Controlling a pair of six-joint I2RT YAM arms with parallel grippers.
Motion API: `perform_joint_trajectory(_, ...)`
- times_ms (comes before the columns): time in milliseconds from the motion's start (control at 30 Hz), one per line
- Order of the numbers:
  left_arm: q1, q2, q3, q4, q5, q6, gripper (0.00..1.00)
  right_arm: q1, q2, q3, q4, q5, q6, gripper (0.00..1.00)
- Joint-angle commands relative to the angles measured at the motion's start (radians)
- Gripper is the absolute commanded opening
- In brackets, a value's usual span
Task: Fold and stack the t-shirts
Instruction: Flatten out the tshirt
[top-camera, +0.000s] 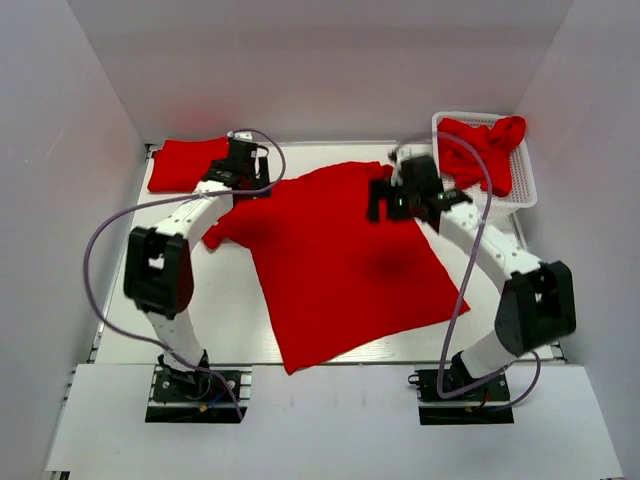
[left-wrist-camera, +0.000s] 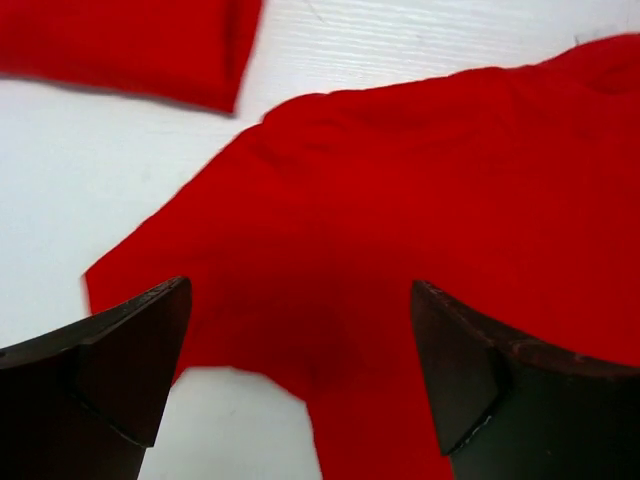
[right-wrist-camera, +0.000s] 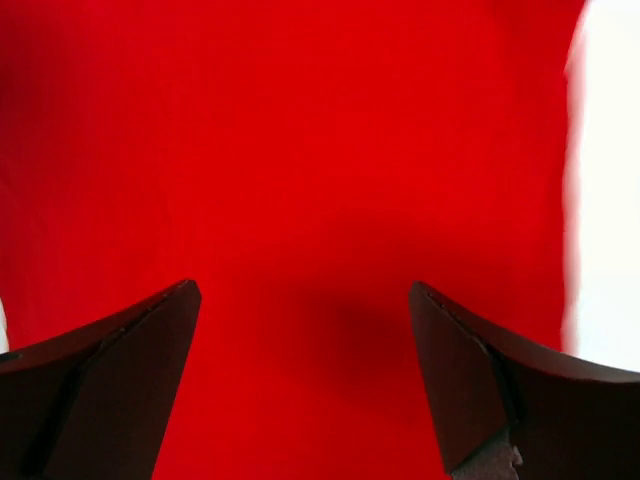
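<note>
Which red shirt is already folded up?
The small shirt in the far left corner, a neat rectangle. The big shirt lies spread mid-table; the crumpled shirt sits in the basket.

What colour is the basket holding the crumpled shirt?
White; the mesh basket shows best in the top external view.

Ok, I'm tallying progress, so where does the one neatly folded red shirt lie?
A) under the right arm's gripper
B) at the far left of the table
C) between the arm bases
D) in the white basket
B: the folded t-shirt lies flat at the far left of the table; the basket holds a crumpled shirt, and the spread shirt in the middle is unfolded.
</note>
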Motion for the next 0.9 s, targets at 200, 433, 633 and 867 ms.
perform_joint_trajectory(200, 0.01, 0.279, 0.157, -0.056, 0.099, 0.001, 1.0, 0.004, -0.212, -0.465, -0.051, -0.026, 0.237, 0.9)
perform_joint_trajectory(433, 0.019, 0.237, -0.036, -0.086, 0.096, -0.105, 1.0, 0.003, -0.129, -0.516, 0.022, 0.013, 0.289, 0.9)
perform_joint_trajectory(633, -0.002, 0.04, -0.332, -0.145, 0.127, -0.248, 1.0, -0.006, 0.087, -0.366, 0.016, 0.092, 0.265, 0.9)
perform_joint_trajectory(867, -0.047, -0.296, -0.672, -0.183, 0.379, -0.346, 1.0, -0.031, 0.42, 0.066, -0.163, 0.183, 0.219, 0.9)
